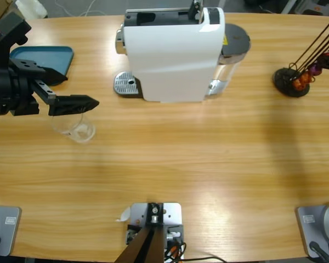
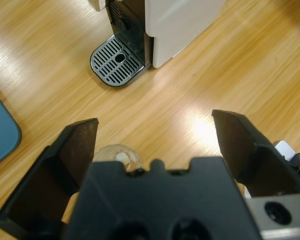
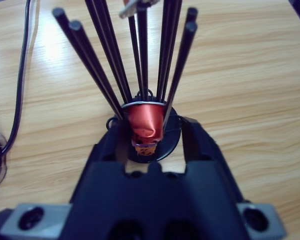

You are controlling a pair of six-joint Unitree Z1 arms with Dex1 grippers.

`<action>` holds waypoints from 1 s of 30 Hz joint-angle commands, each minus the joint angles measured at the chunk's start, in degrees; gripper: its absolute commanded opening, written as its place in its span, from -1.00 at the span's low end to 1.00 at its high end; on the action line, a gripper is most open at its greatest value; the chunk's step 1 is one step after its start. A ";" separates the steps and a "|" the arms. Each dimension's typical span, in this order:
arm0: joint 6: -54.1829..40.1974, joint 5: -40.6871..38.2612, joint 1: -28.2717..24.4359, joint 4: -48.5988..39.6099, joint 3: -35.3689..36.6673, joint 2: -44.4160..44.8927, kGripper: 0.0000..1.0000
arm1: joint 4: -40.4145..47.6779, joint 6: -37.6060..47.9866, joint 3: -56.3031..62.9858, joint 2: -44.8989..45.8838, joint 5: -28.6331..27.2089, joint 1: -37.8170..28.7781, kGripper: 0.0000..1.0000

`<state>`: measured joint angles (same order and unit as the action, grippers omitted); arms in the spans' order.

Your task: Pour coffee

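Observation:
A small clear glass tumbler (image 1: 74,129) stands on the table at the left, in front of the white coffee machine (image 1: 172,55). It looks clear, and the coffee is out of view. My left gripper (image 1: 81,102) hovers just above the tumbler (image 2: 118,155) with its jaws wide open (image 2: 155,122), and its body hides part of the glass. My right gripper (image 3: 154,125) is at the black capsule rack (image 1: 290,82) on the far right. Its jaws stand narrowly apart on either side of an orange capsule (image 3: 145,122) that sits in the rack.
The machine's drip tray (image 2: 117,62) juts out at its left front. A blue tray (image 1: 41,57) lies at the back left. The rack's black rods (image 3: 140,50) rise around the right gripper. A black cable (image 3: 20,90) runs beside the rack.

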<state>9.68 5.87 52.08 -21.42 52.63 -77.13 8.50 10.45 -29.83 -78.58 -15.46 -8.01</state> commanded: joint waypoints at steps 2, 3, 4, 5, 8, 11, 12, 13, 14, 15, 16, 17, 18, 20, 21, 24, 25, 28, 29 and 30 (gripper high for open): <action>0.76 0.90 0.48 0.59 -2.78 1.45 0.98 | 1.00 -0.60 0.28 -0.59 0.78 0.18 -0.25; 0.80 0.90 0.48 0.59 -2.90 1.53 0.98 | 0.96 -0.64 0.05 -0.45 0.68 0.18 -0.31; 0.87 0.90 0.48 0.59 -3.01 1.54 0.98 | 0.89 -0.69 -0.13 -0.23 0.52 0.18 -0.37; 0.87 0.90 0.48 0.57 -3.06 1.54 0.98 | 0.59 -0.69 -0.37 0.09 0.43 0.18 -0.39; 0.96 0.90 0.48 0.59 -3.13 1.51 0.98 | -1.43 -0.69 -1.13 0.83 0.15 0.18 -0.39; 0.96 0.90 0.48 0.59 -3.06 1.45 0.98 | -3.43 -0.69 -2.74 1.41 -0.22 0.18 -0.40; 0.99 0.90 0.48 0.59 -3.13 1.45 0.98 | -3.93 -0.69 -3.08 1.76 -0.27 0.18 -0.40; 1.04 0.90 0.48 0.59 -3.15 1.45 0.98 | -4.30 -0.69 -3.36 2.20 -0.27 0.18 -0.40; 1.04 0.90 0.48 0.59 -3.18 1.47 0.98 | -4.51 -0.69 -3.55 2.50 -0.27 0.15 -0.40; 1.04 0.88 0.48 0.59 -3.24 1.54 0.98 | -4.81 -0.69 -3.76 2.80 -0.27 0.10 -0.40; 1.04 0.86 0.48 0.59 -3.24 1.54 0.98 | -5.12 -0.69 -4.05 3.08 -0.27 0.10 -0.40; 1.04 0.88 0.48 0.59 -3.24 1.58 0.98 | -5.47 -0.69 -4.36 3.34 -0.27 0.10 -0.40; 1.04 0.88 0.48 0.59 -3.24 1.63 0.98 | -5.79 -0.69 -4.66 3.55 -0.27 0.10 -0.40; 1.04 0.90 0.48 0.59 -3.24 1.63 0.98 | -6.42 -0.69 -5.45 3.82 -0.30 0.04 -0.40; 1.04 0.90 0.48 0.59 -3.24 1.63 0.98 | -6.86 -0.73 -5.93 4.01 -0.36 0.01 -0.40; 1.04 0.90 0.48 0.59 -3.24 1.61 0.98 | -8.69 -1.25 -8.05 4.73 -0.69 -0.15 -0.40; 1.04 0.90 0.48 0.59 -3.24 1.54 0.98 | -9.27 -1.39 -8.67 4.94 -0.83 -0.27 -0.40; 1.04 0.90 0.48 0.68 -3.24 1.44 0.98 | -10.68 -1.52 -9.81 5.45 -1.15 -0.75 -0.40; 1.03 0.90 0.48 0.68 -3.24 1.37 0.98 | -10.85 -1.57 -9.81 5.45 -1.20 -0.78 -0.40; 1.01 0.90 0.48 0.68 -3.24 1.37 0.98 | -10.99 -1.57 -9.76 5.45 -1.18 -0.78 -0.39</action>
<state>9.99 5.87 52.08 -21.41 51.50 -76.42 -0.06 9.61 -38.51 -75.22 -15.84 -8.06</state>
